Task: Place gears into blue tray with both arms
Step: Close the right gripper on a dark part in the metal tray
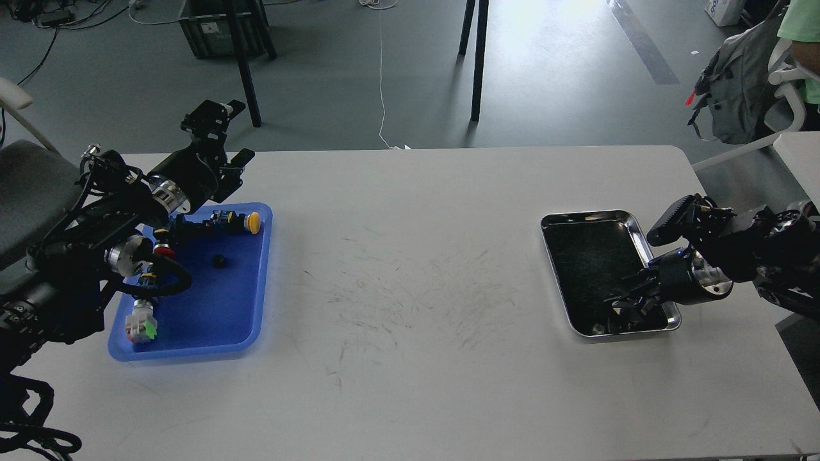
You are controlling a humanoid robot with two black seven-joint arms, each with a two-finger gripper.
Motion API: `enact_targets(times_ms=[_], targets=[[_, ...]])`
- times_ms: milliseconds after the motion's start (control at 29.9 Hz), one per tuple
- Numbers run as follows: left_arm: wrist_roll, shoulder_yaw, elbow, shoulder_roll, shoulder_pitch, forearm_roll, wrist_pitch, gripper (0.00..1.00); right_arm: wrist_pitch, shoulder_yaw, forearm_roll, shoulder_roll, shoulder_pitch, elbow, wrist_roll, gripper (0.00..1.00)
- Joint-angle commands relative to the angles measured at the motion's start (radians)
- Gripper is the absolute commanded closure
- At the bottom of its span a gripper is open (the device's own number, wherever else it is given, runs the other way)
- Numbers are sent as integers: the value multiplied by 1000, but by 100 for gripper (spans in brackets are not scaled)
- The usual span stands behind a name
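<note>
The blue tray [211,307] lies at the left of the white table. One small black gear [219,260] rests in its middle, among push-button switches with yellow [254,223], red [164,251] and green [145,326] caps. My left gripper [224,131] hangs above the tray's far edge, its fingers spread and nothing between them. My right gripper [624,304] reaches into the near right corner of the steel tray [592,218]; its dark fingers blend with the tray's dark inside, so any gear there is not distinguishable.
The table's far edge runs behind both trays; table legs [477,57] and a dark crate [218,25] stand on the floor beyond. A grey backpack on a chair [737,96] sits at the far right. Scuffed bare tabletop [410,288] lies between the trays.
</note>
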Motion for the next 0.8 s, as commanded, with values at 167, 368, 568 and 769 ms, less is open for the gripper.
enact_targets(times_ms=[167,368,568,769], targets=[[0,-2,0,-1,5,0,0,1,0,-4,-3,7,1,-4,0,45],[0,-5,0,-1,5,-1,0,1,0,-4,-5,9,1,-11,0,46],[0,-5,0,-1,5,-1,0,1,0,-5,-5,21,-1,-12,0,49],[0,-5,0,0,5,-1,-1,1,0,-8,-5,23,1,-12,0,51]])
